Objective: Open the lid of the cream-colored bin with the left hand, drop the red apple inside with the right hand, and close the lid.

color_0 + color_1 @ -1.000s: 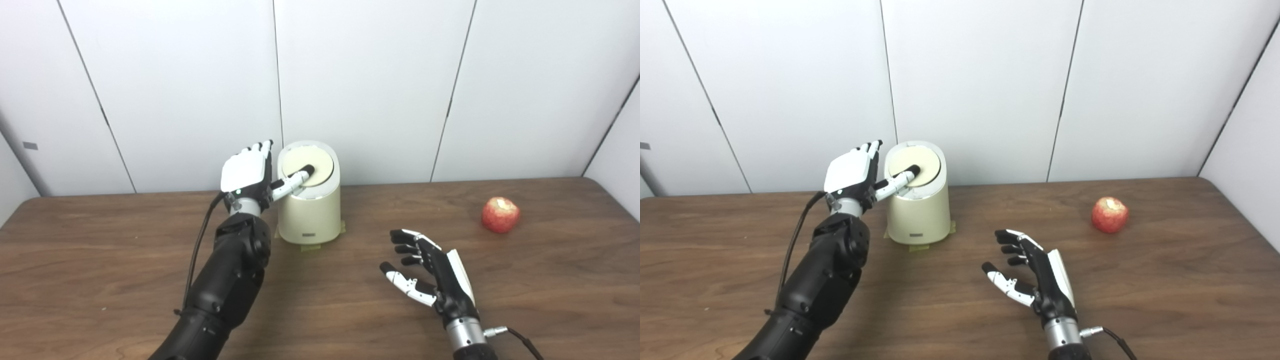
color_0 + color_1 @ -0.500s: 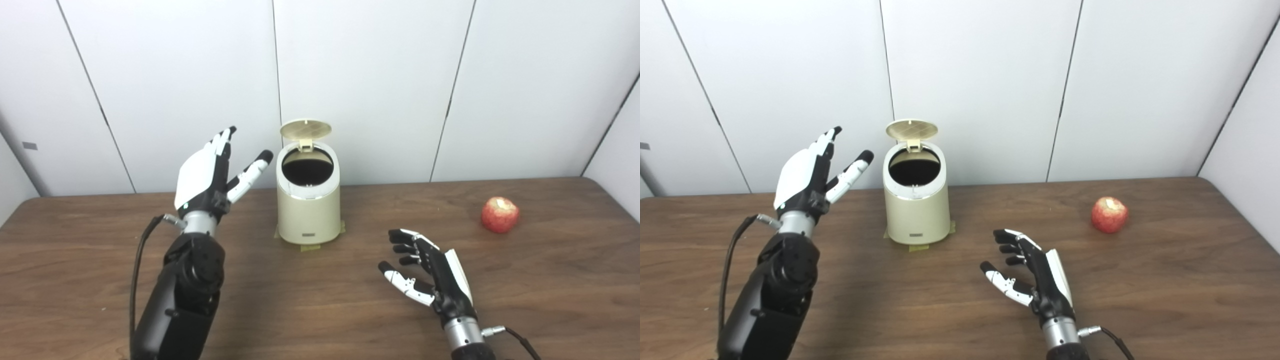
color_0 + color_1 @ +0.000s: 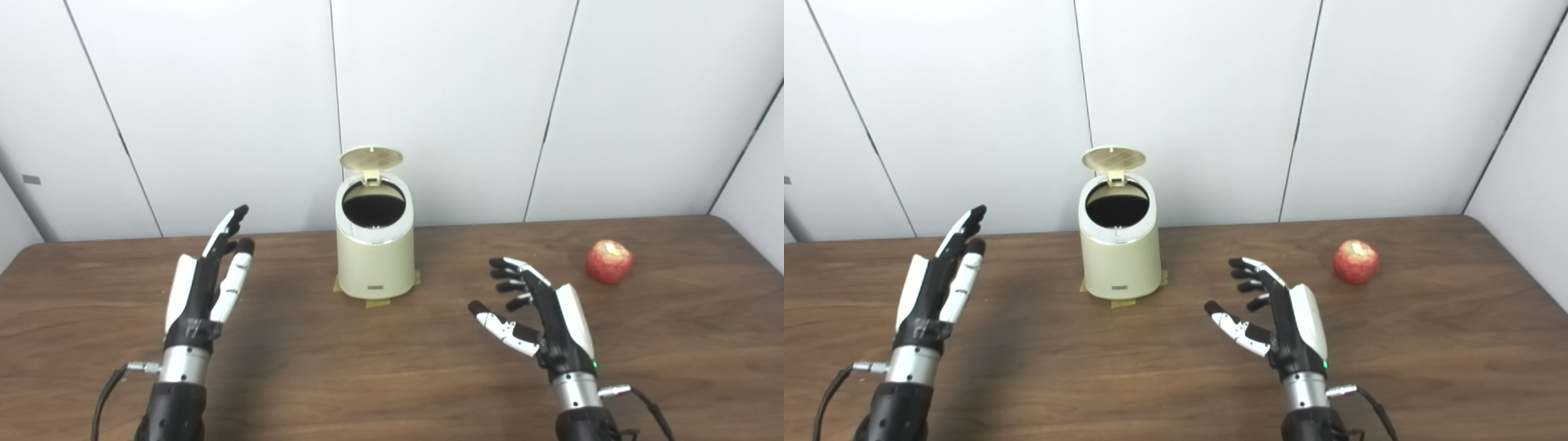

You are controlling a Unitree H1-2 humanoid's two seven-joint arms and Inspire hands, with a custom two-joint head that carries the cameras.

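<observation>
The cream-colored bin (image 3: 374, 260) stands at the back middle of the table. Its round lid (image 3: 371, 158) is tipped up on the rear hinge, and the dark inside (image 3: 373, 204) shows. The red apple (image 3: 609, 261) lies on the table far to the right of the bin, with a pale patch on top. My left hand (image 3: 205, 288) is open, fingers straight and pointing up, well to the left of the bin and nearer to me. My right hand (image 3: 539, 312) is open with fingers curled loosely, between the bin and the apple, touching neither.
The brown wooden table (image 3: 392, 367) runs across the whole view, with white wall panels (image 3: 453, 92) right behind the bin. Tape patches (image 3: 376, 301) show at the bin's base. A cable (image 3: 643, 401) trails from my right wrist.
The lid, pressed by my left thumb one second ago, has sprung up. My left hand has drawn back left and down toward me. My right hand has risen slightly toward the apple.
</observation>
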